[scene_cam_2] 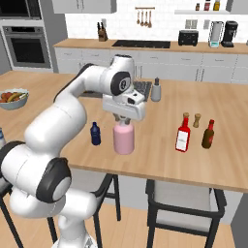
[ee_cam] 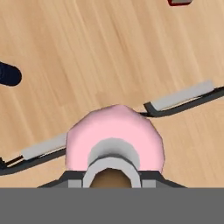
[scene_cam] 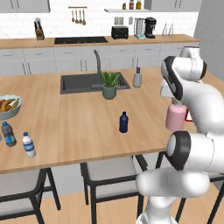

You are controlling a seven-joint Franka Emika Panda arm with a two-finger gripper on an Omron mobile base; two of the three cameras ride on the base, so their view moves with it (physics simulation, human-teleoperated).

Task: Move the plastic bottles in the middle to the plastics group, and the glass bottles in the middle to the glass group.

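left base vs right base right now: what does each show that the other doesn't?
Left base view: the clear bottle with white cap and the dark-capped water bottle at the counter's left edge, plus the potted plant.
Right base view: the red bottle, the dark brown bottle, a small shaker between them, and the wall oven.
Both: the tool shut on the pink bottle at its neck, the navy bottle and the fruit bowl.

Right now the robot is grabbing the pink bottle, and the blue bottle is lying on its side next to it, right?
Not quite. The blue bottle stands upright, as the right base view shows. The gripper is on the pink bottle, beside it.
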